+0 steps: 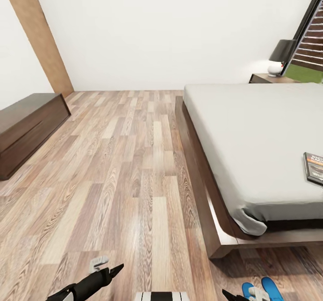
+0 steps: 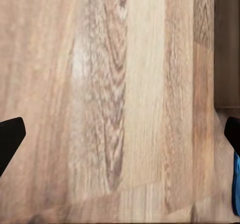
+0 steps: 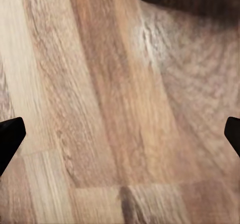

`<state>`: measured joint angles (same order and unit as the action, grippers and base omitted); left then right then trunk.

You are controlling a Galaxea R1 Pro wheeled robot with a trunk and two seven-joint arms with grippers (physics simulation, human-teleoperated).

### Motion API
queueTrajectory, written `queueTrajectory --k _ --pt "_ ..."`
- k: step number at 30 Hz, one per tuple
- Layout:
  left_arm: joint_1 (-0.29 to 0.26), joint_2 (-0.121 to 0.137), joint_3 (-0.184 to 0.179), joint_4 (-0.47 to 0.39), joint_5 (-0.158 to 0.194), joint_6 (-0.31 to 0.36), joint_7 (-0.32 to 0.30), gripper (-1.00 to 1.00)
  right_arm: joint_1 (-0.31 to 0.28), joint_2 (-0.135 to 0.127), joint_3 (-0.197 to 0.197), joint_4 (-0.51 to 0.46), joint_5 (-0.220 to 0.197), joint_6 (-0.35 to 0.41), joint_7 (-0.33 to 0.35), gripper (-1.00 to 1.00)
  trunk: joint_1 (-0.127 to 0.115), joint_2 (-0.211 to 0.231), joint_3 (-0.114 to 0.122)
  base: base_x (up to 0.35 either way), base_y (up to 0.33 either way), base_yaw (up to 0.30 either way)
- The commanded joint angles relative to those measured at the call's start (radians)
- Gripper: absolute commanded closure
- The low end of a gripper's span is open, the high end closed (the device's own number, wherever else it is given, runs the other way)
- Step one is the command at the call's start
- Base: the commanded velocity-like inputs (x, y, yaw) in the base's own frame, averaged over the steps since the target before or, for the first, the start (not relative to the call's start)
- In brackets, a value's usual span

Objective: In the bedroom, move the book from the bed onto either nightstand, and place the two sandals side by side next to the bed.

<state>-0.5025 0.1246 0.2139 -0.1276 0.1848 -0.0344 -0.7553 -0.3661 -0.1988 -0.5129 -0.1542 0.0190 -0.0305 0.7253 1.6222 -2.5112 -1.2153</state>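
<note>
I stand at the foot corner of the bed [image 1: 251, 126], looking across it toward the far wall, with both arms held low over the plank floor [image 1: 125, 171]. My left gripper [image 2: 120, 134] has its jaws spread wide — through its wrist camera the two dark fingertips sit at opposite edges with bare wood between them. My right gripper [image 3: 120, 134] is just as wide, also holding nothing, over floor beside a dark shadowed edge that I take for the bed frame.

The book [image 1: 314, 167] lies flat on the grey mattress toward the near side, well off to my right and partly cut by the edge of the head view; as far as I can tell its long axis runs roughly across the bed's width. My right arm is clearly the nearer one to it. The nightstand [image 1: 269, 78] stands on the far side at the head end with a lamp [image 1: 280, 56] on top — so the book has the whole bed's width to travel.

The two sandals [image 1: 262, 290] lie on the floor just below the bed's foot corner, close by my right arm [image 1: 235, 295], apparently side by side. A blue sliver shows beside my left gripper's right fingertip [image 2: 233, 131] too.
</note>
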Motion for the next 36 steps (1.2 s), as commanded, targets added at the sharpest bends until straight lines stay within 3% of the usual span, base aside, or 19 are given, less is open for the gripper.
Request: queueTrajectory --k 1,15,36 --pt "-0.001 0.000 0.001 0.002 -0.002 -0.003 -0.003 -1.00 -0.001 0.000 -0.003 0.001 0.002 -0.003 0.003 -1.00 -0.001 0.000 0.003 0.000 0.000 0.000" --pt "-0.001 -0.019 0.002 0.018 -0.016 -0.004 -0.004 -1.00 -0.001 0.002 -0.003 0.006 0.001 -0.003 0.002 -1.00 -0.007 0.003 0.057 0.000 0.000 0.000" --pt "-0.001 -0.020 0.002 0.019 -0.016 -0.004 -0.004 -1.00 -0.001 0.003 -0.001 0.009 0.004 -0.004 0.002 -1.00 -0.016 0.008 0.139 0.000 0.000 -0.033"
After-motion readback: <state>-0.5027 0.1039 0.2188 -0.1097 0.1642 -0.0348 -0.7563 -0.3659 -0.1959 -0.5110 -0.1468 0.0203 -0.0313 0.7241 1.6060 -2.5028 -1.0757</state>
